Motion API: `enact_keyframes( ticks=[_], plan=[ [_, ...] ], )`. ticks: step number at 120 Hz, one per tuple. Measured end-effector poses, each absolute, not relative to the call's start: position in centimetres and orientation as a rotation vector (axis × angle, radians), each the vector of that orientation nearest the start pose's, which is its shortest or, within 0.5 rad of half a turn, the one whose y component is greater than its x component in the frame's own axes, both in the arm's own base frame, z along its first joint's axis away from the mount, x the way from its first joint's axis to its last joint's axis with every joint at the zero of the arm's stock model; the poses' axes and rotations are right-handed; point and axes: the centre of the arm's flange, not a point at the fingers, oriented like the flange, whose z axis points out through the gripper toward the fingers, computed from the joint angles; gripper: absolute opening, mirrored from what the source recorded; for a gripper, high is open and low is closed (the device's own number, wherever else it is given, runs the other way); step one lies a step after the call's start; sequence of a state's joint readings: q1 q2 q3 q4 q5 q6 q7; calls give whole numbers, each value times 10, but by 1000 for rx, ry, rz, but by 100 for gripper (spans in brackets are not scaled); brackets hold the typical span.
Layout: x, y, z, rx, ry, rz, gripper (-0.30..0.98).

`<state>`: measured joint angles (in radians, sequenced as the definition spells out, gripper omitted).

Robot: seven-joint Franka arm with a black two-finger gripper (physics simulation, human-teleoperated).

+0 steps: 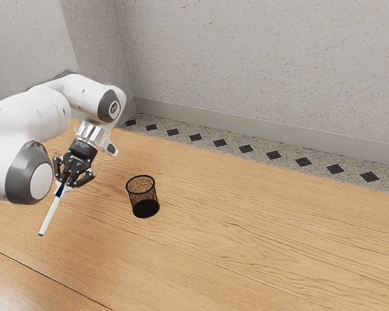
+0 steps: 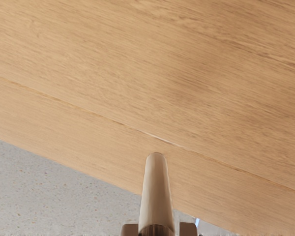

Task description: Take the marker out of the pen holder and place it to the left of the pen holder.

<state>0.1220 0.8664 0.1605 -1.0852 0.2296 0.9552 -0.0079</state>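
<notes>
Marker extracted; placement outstanding

Black fingers [image 1: 85,179] grasp the slim white, blue-ended marker [image 1: 50,215], held tilted, apparently above the wooden counter [image 1: 246,220], apart from the upright black mesh pen holder [image 1: 143,197]. Lowering and release remain.

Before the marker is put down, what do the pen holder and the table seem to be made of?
The pen holder looks like black metal mesh, matte, since its wall is see-through, though plastic is possible. The table looks like light wood with a satin finish: grain and board seams show.
</notes>
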Motion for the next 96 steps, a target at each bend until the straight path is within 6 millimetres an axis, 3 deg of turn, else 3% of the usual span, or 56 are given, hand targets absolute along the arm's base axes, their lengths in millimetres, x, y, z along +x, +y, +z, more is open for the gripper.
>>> enact_keyframes(
  ticks=[6, 34, 41, 49, 54, 63, 75, 96],
  plan=[
    [616, 181, 286, -2501, -421, 1432, -8],
    [620, 178, 285, -2548, -417, 1424, 39],
    [625, 170, 323, -2648, -409, 1328, 46],
    [620, 123, 408, -2818, -284, 1106, 52],
    [615, 89, 450, -2896, -189, 956, 55],
    [578, 50, 499, -2972, -98, 745, 59],
    [544, 20, 539, -3021, -47, 509, 63],
    [547, -19, 561, -3061, 42, 285, 66]
  ],
)
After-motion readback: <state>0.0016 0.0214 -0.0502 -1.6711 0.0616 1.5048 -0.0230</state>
